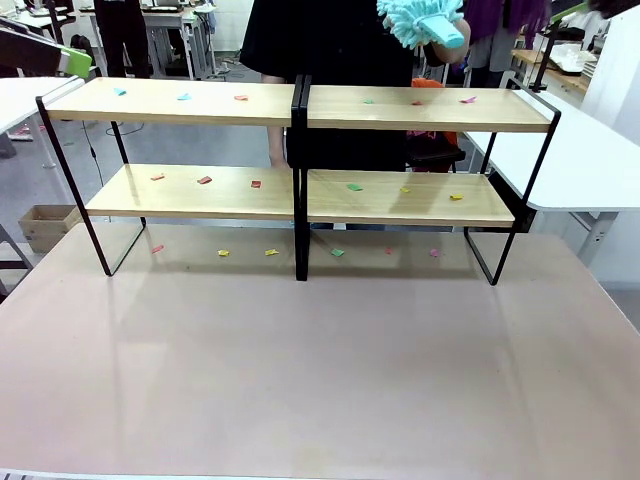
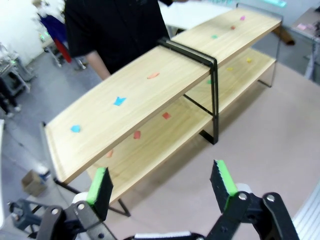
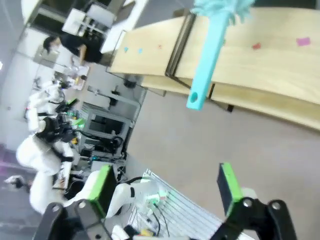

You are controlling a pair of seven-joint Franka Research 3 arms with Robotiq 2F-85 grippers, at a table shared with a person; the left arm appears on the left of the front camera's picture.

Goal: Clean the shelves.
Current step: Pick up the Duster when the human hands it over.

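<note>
In the front view the shelves (image 1: 150, 100) stand at 12 o'clock on the far part of the pink-beige table (image 1: 320, 370). Coloured paper scraps (image 1: 204, 180) lie on all four boards, and more lie on the table under the rack. Behind the rack, at 1 o'clock, a person (image 1: 340, 40) holds up a teal fluffy duster (image 1: 425, 22). A sweep across the boards would likely push scraps over the edges to join those below. The thin-framed rack might also slide if pressed hard.

In the left wrist view the left gripper (image 2: 161, 182) hangs at 6 o'clock with its jaws spread wide and nothing between them. The shelves (image 2: 135, 90) run from 8 o'clock up to 1 o'clock. The black uprights where the two units join could catch a tool moving along a board.

In the right wrist view the right gripper (image 3: 165, 185) is also wide open and empty at 6 o'clock. The duster (image 3: 207, 60) hangs at 12 o'clock with its handle end pointing down toward the jaws but well apart from them, in front of the shelves (image 3: 270, 65) at 1 o'clock. If the jaws close too early, or the person lets go before they hold it, the duster would probably drop.

No brand, label or writing can be read in any view.
</note>
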